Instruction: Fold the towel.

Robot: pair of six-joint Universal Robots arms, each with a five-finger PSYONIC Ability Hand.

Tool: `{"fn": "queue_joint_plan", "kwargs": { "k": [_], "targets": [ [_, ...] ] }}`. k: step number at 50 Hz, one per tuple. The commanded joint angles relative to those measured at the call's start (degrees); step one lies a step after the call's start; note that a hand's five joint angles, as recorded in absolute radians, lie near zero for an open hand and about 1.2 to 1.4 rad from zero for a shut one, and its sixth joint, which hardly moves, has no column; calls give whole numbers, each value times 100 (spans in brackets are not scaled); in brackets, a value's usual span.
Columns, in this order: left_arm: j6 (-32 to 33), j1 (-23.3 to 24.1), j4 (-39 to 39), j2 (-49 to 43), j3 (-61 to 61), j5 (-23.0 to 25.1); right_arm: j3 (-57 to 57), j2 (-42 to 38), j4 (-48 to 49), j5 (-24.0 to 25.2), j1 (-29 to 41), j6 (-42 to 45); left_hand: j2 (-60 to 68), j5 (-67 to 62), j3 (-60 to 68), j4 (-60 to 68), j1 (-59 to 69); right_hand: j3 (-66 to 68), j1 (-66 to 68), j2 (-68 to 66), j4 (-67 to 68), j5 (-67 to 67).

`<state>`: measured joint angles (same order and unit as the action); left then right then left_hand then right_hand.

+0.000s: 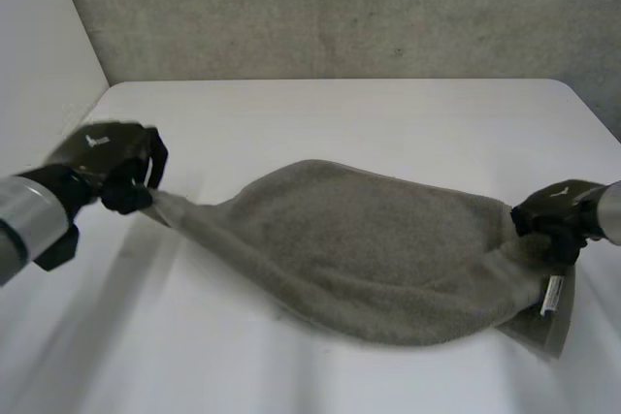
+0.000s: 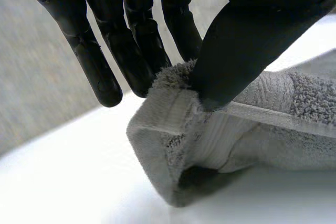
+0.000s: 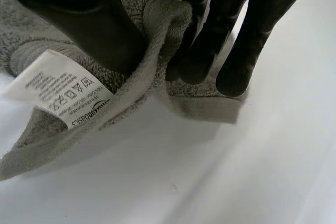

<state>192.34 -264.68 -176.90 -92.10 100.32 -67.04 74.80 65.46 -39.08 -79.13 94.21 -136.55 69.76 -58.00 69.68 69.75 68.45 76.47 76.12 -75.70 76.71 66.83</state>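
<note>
– Guessing halfway? Grey terry towel [image 1: 359, 249] sags across the near half of the white table [image 1: 388, 113], seemingly doubled lengthwise, with the short fold not yet made.
– Yep. Black left hand [image 1: 112, 167] pinches one end between thumb and fingers, right hand [image 1: 553, 215] pinches the other. Right wrist view adds the white care label [image 3: 60, 90] beside its thumb.

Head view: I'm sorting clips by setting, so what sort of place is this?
Probably a robot lab or test bench, not a home: a white table, a plain grey wall behind it, and a grey towel pinched at its ends by the left robot hand and the right robot hand.
</note>
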Motion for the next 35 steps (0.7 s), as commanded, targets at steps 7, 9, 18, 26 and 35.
{"fn": "queue_joint_plan", "kwargs": {
  "k": [7,9,18,26,35],
  "targets": [
    [41,443,-125,-2486,-2732,-72,-2892,-1712,418,-595,765,-856,1024,-1200,1032,1025,1155,353,388,-430,329,317],
    [23,505,-169,-2619,-3259,-89,-4099,-1949,777,-595,931,-1416,1024,-1200,1032,1025,1155,353,388,-430,329,317],
    [-784,681,-1677,-2778,-6197,-1080,-5907,-1897,2774,-762,1117,-2807,1024,-1200,1032,1025,1155,353,388,-430,329,317],
    [-1366,628,-2551,-2629,-6121,-1522,-4959,-1396,2688,-929,1117,-2852,1024,-1200,1032,1025,1155,353,388,-430,329,317],
    [-1357,488,-2138,-2391,-3932,-1425,-4087,-1466,1649,-885,1108,-2605,1024,-1200,1032,1025,1155,353,388,-430,329,317]
  ]
}}
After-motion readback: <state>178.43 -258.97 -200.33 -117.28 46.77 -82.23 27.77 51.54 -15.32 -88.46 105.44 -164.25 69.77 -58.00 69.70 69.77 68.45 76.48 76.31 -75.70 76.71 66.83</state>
